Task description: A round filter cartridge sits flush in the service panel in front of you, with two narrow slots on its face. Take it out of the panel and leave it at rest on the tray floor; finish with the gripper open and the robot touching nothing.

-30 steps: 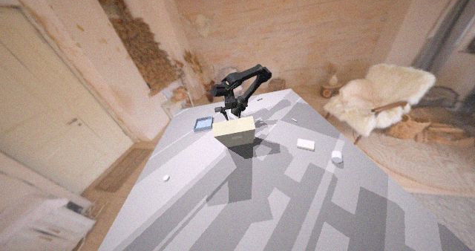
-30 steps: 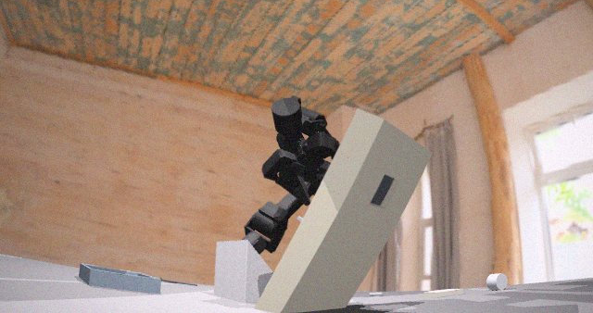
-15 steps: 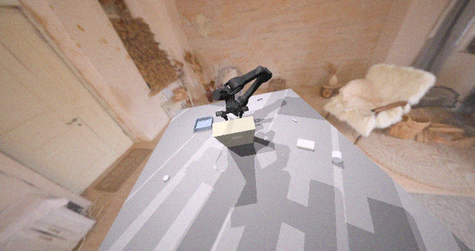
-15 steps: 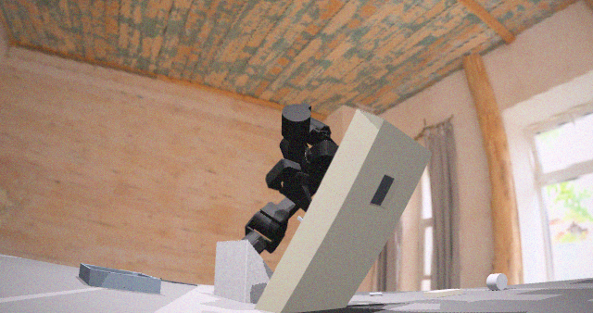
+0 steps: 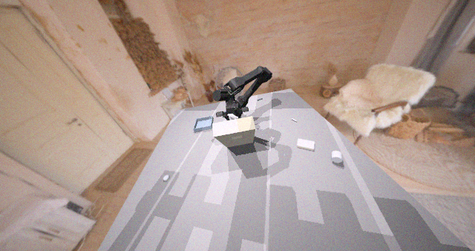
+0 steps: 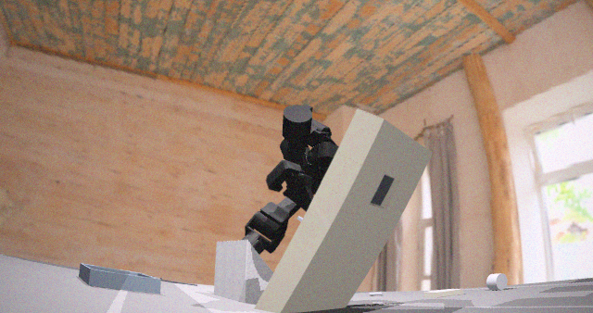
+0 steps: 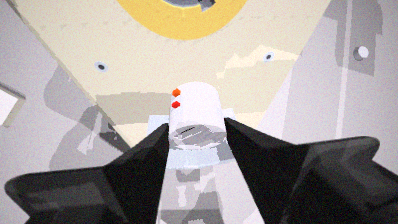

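The cartridge (image 7: 197, 107), a white cylinder with an orange and a red dot on its side, is out of the panel. Its slotted end shows in the wrist view, above a pale plate (image 7: 187, 159). My gripper (image 7: 196, 125) has its black fingertips against both sides of that end and is shut on the cartridge. The cream panel (image 5: 234, 128) (image 6: 347, 211) (image 7: 145, 62) leans over the table; a yellow ring (image 7: 184, 31) surrounds its opening, partly cut off at the frame's top. The blue-grey tray (image 5: 203, 129) (image 6: 121, 283) stands beside the panel. The panel hides the cartridge in the top and exterior views.
A light grey block (image 6: 231, 269) stands close to the panel, under the arm. A white box (image 5: 306, 145), a white cylinder (image 5: 337, 157) (image 6: 497, 281) and a small white piece (image 5: 165, 177) lie farther off on the table (image 5: 237, 214).
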{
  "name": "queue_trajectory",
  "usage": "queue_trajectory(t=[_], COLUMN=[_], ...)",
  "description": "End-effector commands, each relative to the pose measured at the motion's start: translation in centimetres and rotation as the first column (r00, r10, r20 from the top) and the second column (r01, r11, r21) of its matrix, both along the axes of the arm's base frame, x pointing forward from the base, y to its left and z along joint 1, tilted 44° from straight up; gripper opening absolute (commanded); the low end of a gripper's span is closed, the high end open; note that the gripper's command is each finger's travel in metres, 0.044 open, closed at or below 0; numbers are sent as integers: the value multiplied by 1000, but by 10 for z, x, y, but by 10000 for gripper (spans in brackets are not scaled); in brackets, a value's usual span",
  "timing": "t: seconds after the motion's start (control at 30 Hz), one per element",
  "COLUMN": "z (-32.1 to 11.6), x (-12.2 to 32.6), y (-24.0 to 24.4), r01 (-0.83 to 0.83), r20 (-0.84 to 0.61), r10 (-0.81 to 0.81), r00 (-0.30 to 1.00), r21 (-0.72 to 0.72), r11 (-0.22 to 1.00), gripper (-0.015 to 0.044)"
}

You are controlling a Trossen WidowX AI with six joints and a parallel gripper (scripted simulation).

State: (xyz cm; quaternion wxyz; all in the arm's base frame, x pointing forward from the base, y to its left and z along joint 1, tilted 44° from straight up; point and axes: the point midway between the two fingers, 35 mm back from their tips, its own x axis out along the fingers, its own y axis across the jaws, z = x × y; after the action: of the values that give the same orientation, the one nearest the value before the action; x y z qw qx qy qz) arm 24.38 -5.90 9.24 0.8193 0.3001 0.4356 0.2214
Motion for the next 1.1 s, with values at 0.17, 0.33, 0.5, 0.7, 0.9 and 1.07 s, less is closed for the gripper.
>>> queue_trajectory(t=[0.17, 0.33, 0.5, 0.7, 0.9, 1.07], z=[8, 16, 29, 47, 67, 55], x=[7, 11, 2, -13, -29, -25], y=[-7, -15, -33, -53, -70, -82], r01=[-1, 0, 3, 3, 0, 0], r20=[0, -1, -8, -10, -5, -4], r10=[1, 0, -3, -3, 0, 0], r00=[1000, 1000, 1000, 1000, 1000, 1000], r21=[-1, -2, -10, -10, -2, -3], r11=[1000, 1000, 1000, 1000, 1000, 1000], gripper=[0, 0, 0, 0, 0, 0])
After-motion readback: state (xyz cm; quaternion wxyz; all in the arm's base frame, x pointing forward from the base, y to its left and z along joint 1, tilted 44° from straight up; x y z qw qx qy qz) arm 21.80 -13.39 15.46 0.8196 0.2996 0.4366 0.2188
